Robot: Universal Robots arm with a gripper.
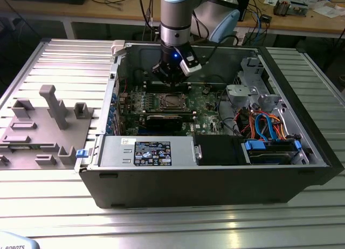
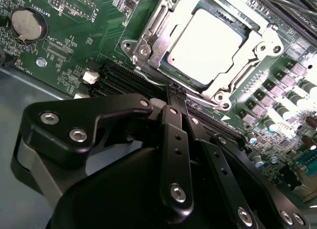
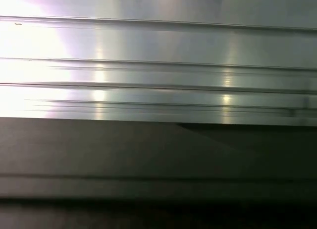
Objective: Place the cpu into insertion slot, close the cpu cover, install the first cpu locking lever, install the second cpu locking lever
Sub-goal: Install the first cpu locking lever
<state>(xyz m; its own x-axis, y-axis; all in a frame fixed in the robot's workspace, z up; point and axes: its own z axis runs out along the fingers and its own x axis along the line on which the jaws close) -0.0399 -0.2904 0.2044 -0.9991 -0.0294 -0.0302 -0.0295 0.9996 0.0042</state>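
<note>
- You see the small flat square cpu with its silvery top face (image 2: 208,43) already lying flat in the square insertion slot (image 2: 148,40) on the green circuit board (image 2: 64,45), face up; being square, it has no long axis.
- The thin silvery metal cpu cover (image 2: 257,40) looks closed, framing the chip.
- Whether both locking levers are latched, you cannot tell.
- The black gripper (image 2: 176,92) hovers just beside the slot, fingers pressed together, holding nothing.

A robotics lab: an opened computer case (image 1: 215,168) on a ribbed aluminium table (image 1: 161,222), cluttered wooden benches (image 1: 302,20) behind.
</note>
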